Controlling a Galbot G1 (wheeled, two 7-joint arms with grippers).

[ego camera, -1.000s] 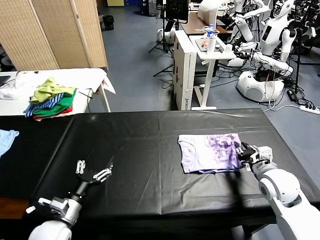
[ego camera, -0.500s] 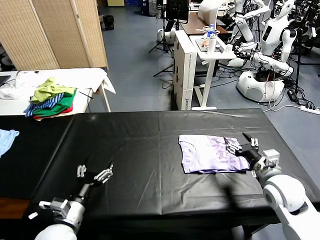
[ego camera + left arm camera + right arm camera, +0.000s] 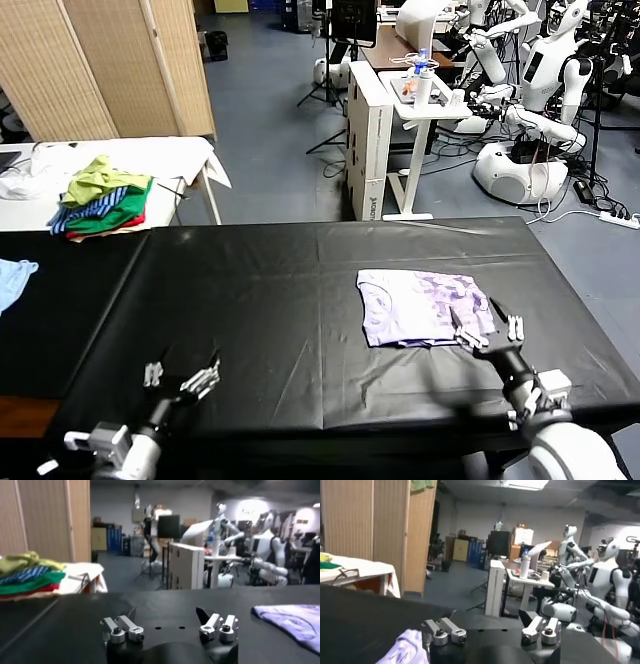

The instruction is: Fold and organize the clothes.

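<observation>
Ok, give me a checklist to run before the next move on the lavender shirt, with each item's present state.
1. T-shirt lies folded on the black table: ok.
2. Right gripper empty, jaws open, at the shirt's near right corner: ok.
3. Left gripper empty, jaws open, near the table's front edge, far from the shirt: ok.
4. Shirt edges squared: not ok, the near edge looks uneven.
5. Shirt apart from the multicoloured heap on the white side table: ok.
6. Whether the right gripper touches the fabric: it does not.
</observation>
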